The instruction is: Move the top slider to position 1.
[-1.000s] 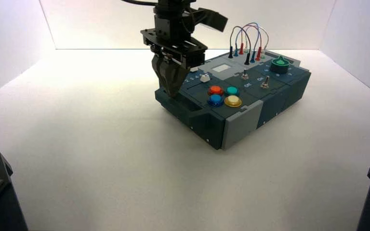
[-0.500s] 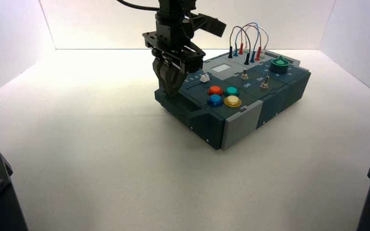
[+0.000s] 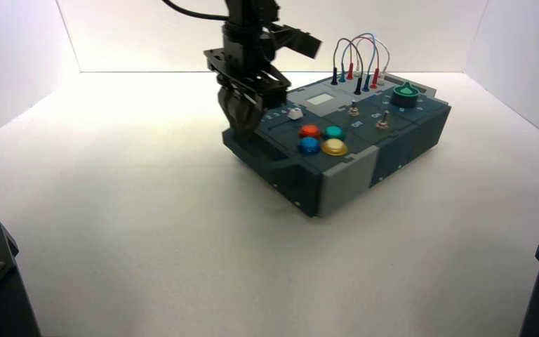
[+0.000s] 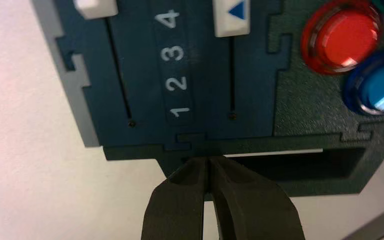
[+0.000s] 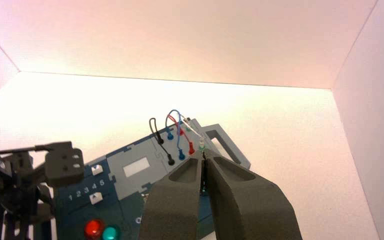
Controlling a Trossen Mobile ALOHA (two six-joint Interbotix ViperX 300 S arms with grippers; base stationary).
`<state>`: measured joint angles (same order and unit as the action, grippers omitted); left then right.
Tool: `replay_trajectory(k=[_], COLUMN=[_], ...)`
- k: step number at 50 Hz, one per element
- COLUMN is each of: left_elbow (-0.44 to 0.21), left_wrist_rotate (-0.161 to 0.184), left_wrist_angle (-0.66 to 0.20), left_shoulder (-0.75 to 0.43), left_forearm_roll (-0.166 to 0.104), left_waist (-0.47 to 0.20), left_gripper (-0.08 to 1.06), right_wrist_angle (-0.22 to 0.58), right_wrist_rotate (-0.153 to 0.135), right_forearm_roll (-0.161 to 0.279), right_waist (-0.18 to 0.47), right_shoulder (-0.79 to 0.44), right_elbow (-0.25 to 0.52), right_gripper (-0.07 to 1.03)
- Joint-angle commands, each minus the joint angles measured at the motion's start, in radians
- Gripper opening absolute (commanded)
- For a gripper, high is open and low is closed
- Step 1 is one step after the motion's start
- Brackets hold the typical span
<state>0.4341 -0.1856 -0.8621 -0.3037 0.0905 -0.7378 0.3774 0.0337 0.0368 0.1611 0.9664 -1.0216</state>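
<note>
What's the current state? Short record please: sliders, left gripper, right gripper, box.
top slider: white knob beyond the 4 mark, far from numeral 1
other slider: white knob with blue triangle, near 4
left gripper: shut, empty, at the box edge just past the 1 end of the tracks
right gripper: shut, raised away from the box
box: turned at an angle on the white table

Left tool [image 3: 242, 125] still down at box's handle end, drifted slightly left; box [image 3: 344, 175] shifted slightly left.
</note>
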Motion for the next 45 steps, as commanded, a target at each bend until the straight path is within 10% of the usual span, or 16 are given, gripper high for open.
replay_trajectory(k=[1, 27, 45], left_elbow=[0.014, -0.052, -0.230], left_wrist_rotate=[0.006, 0.003, -0.005], left_wrist_angle=[0.000, 0.025, 0.020], left_shoulder=[0.009, -0.044, -0.166], left_forearm_roll=[0.035, 0.120, 0.163], left_waist=[0.072, 0.204, 0.334], left_gripper=[-0.03, -0.03, -0.03], right_wrist_angle=[-0.018, -0.023, -0.028], right_wrist_rotate=[0.000, 0.000, -0.002], right_forearm_roll=[0.000, 0.000, 0.000], right_waist=[0.002, 0.002, 0.002], right_shoulder=[-0.003, -0.003, -0.003], right_elbow=[0.035, 0.028, 0.023], right_gripper=[-0.02, -0.02, -0.02])
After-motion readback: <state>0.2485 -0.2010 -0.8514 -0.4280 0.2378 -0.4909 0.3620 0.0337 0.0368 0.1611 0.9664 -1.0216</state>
